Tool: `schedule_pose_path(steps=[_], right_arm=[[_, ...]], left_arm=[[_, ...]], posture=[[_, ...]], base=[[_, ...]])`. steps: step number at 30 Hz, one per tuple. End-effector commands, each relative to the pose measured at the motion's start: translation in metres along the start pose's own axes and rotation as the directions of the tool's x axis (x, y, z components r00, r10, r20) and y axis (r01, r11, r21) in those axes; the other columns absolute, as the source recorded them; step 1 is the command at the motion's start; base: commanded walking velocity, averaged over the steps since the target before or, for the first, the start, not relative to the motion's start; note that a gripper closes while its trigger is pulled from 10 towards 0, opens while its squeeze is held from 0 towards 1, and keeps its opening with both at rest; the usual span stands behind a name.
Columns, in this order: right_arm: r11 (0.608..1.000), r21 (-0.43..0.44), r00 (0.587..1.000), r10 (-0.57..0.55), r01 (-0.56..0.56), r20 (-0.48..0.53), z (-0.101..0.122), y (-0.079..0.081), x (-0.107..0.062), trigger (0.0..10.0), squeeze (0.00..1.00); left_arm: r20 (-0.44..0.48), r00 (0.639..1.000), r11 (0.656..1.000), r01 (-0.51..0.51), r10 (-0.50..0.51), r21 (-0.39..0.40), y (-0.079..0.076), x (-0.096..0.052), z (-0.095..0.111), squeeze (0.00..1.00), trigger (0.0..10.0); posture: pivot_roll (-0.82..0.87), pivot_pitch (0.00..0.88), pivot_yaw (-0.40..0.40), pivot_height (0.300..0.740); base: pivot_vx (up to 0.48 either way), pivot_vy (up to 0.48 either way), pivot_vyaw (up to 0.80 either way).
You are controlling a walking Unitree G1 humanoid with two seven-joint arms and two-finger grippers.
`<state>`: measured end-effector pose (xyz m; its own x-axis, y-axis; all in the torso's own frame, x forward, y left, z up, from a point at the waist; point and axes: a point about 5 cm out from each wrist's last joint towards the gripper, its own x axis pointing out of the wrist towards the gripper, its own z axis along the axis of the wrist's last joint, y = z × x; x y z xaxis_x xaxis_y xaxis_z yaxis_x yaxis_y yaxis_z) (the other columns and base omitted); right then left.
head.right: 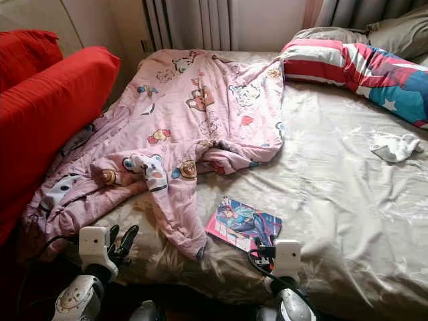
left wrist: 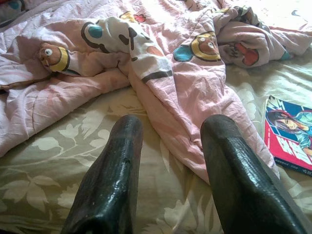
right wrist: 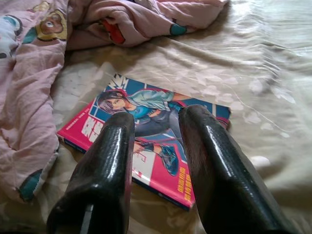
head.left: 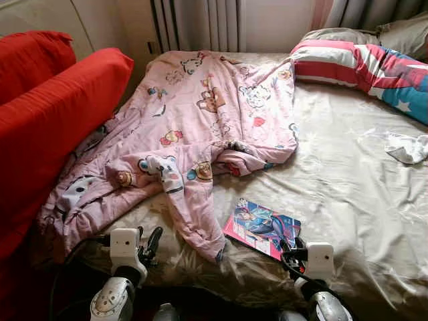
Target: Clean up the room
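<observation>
**Right hand lined up on the book at the bed's near edge**

The book (head.left: 261,228) lies flat on the bed (head.left: 348,200) close to its near edge, just beside the trailing end of the pink quilt (head.left: 200,120). The right hand (right wrist: 155,146) hovers just short of the book, fingers apart, empty. The left hand (left wrist: 168,161) waits at the near edge too, fingers apart, pointed at the quilt's tail.

The book looks like the step in hand. It lies flat on soft bedding, so a top pinch will likely slip; better to bring one finger under the near edge, press into the sheet, then close across the cover. Keep clear of the quilt's hem so cloth is not caught. A sock (head.left: 406,148) near the far right edge and the striped pillow (head.left: 361,67) by the head remain.
</observation>
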<state>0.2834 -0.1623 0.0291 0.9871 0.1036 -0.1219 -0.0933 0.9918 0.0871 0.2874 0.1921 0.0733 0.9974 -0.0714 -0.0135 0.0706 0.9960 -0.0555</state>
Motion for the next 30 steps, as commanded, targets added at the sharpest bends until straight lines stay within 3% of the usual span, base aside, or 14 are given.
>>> schedule_pose_path(steps=[1,5,10,30], right_arm=[[1.000,0.004,1.000,0.009,-0.009,-0.014,-0.0043,0.0031,-0.0013,10.0,0.00],[1.000,0.007,0.999,-0.011,0.012,-0.049,-0.0073,0.0016,-0.0007,10.0,0.00],[1.000,0.004,1.000,-0.010,0.010,-0.026,-0.0058,0.0011,-0.0018,10.0,0.00],[1.000,0.008,1.000,-0.015,0.016,-0.015,-0.0058,0.0000,-0.0031,10.0,0.00]], left_arm=[[-0.028,1.000,1.000,-0.001,0.001,-0.001,0.0023,-0.0025,-0.0046,0.00,10.0],[-0.029,1.000,1.000,0.001,-0.001,-0.002,0.0017,-0.0020,-0.0048,0.00,10.0],[-0.028,1.000,1.000,0.003,-0.003,-0.001,0.0014,-0.0016,-0.0045,0.00,10.0],[-0.034,0.999,1.000,-0.006,0.006,-0.002,0.0010,-0.0011,-0.0046,0.00,10.0]], posture=[[-0.04,0.200,0.055,0.618],[-0.04,0.193,0.054,0.618],[-0.04,0.199,0.053,0.598],[-0.04,0.218,0.051,0.598]], base=[[0.000,0.000,0.00],[0.000,0.000,0.00],[0.000,0.000,0.00],[0.000,0.000,0.00]])
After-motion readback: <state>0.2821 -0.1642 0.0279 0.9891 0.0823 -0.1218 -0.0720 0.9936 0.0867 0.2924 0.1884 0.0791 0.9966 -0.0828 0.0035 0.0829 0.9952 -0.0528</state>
